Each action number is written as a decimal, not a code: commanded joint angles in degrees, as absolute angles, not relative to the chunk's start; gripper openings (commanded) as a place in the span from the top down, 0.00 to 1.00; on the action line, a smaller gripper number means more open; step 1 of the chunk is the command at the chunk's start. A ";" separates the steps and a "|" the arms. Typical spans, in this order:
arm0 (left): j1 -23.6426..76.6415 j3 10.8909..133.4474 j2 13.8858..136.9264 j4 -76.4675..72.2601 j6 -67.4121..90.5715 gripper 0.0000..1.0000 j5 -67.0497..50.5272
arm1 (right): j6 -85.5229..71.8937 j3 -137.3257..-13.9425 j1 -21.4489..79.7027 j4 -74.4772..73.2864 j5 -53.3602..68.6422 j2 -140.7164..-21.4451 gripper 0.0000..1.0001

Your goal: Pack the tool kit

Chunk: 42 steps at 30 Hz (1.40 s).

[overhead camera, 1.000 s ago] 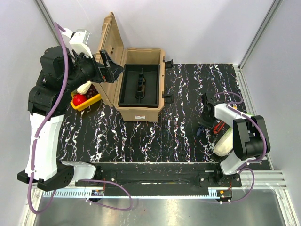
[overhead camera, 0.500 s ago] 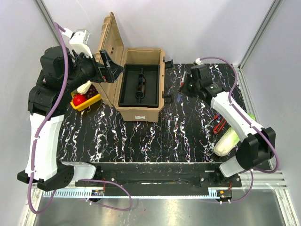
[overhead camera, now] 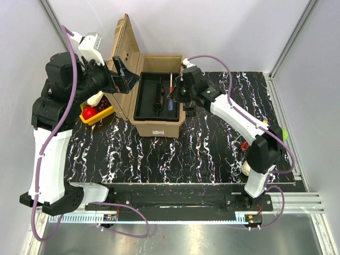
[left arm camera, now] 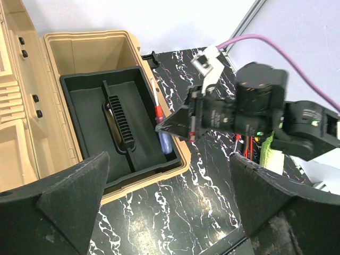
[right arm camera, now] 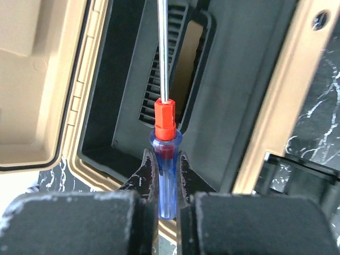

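So the right pincer point(overhead camera: 178, 94) swung all the way across from the right side of the table point(overhead camera: 212, 154) in about a second, and now it's gripping a blue-handled screwdriver point(right arm camera: 165, 123) over the toolbox's point(overhead camera: 156, 127) black inner tray point(overhead camera: 146, 101)

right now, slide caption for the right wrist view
Right pincer holds a blue-handled screwdriver over the black tray of the open toolbox.

Open tan toolbox point(overhead camera: 158, 126), blue-handled screwdriver point(right arm camera: 164, 121) over it
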<state>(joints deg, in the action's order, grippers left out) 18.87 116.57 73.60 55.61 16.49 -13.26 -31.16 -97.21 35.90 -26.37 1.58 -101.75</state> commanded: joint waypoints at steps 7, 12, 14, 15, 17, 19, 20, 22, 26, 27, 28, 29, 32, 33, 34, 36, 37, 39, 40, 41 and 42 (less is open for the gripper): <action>19.07 117.25 72.86 52.47 16.35 0.01 -12.39 | -30.15 -105.38 38.32 -25.84 0.26 -110.47 1.00; 19.07 117.16 72.77 52.56 16.08 0.01 -12.13 | -30.41 -105.56 38.41 -26.45 -2.63 -112.50 1.00; 19.07 117.16 72.77 52.56 16.00 0.01 -12.04 | -30.67 -105.47 38.41 -26.45 -2.46 -113.37 1.00; 19.07 117.16 72.77 52.65 16.00 0.01 -11.95 | -30.85 -105.47 38.41 -26.46 -2.11 -113.90 1.00; 19.07 117.16 72.77 52.56 15.91 0.01 -11.95 | -31.37 -105.38 38.41 -26.45 -1.93 -114.78 1.00; 19.07 116.98 72.69 52.56 15.91 0.01 -11.87 | -31.81 -105.29 38.41 -26.46 -1.93 -115.49 1.00; 19.07 116.98 72.60 52.73 15.82 0.01 -11.69 | -32.08 -105.21 38.32 -26.46 -2.02 -115.84 1.00; 18.98 116.81 72.42 52.73 15.82 0.01 -11.69 | -32.43 -105.29 38.41 -26.54 -2.37 -116.10 1.00; 19.07 116.54 72.25 52.73 15.73 0.01 -11.43 | -32.96 -105.99 38.32 -27.42 -3.87 -116.54 1.00; 19.07 116.54 72.16 52.73 15.73 0.01 -11.43 | -33.13 -106.17 38.41 -27.51 -3.87 -116.72 1.00; 19.07 116.54 72.25 52.73 15.73 0.01 -11.60 | -33.13 -106.35 38.32 -27.68 -3.87 -116.98 0.99; 18.99 116.54 72.16 52.73 15.82 0.01 -11.34 | -33.22 -106.78 38.41 -27.86 -4.04 -117.07 0.98; 19.07 116.54 72.16 52.65 15.82 0.01 -11.51 | -33.66 -107.58 38.32 -28.74 -4.22 -117.60 0.87; 19.07 116.63 72.16 52.73 15.82 0.01 -11.43 | -33.84 -107.75 38.41 -28.74 -4.22 -117.60 0.83; 18.99 116.54 72.16 52.65 15.82 0.01 -11.34 | -33.92 -107.84 38.32 -28.83 -4.22 -117.51 0.80; 19.07 116.46 72.16 52.65 15.82 0.01 -11.34 | -34.01 -108.10 38.41 -29.00 -4.39 -117.42 0.75; 19.07 116.54 72.16 52.73 15.82 0.01 -11.42 | -34.01 -108.45 38.41 -29.18 -4.57 -117.42 0.73; 19.07 116.54 72.16 52.73 15.82 0.01 -11.42 | -33.93 -108.81 38.32 -29.62 -5.01 -117.07 0.70; 19.07 116.54 72.16 52.73 15.82 0.01 -11.34 | -33.93 -108.90 38.32 -29.71 -5.18 -116.81 0.69; 19.07 116.54 72.07 52.65 15.82 0.01 -11.34 | -33.93 -108.98 38.32 -29.88 -5.45 -116.55 0.69; 19.07 116.46 72.07 52.73 15.82 0.01 -11.34 | -33.84 -108.98 38.41 -29.80 -5.62 -116.19 0.68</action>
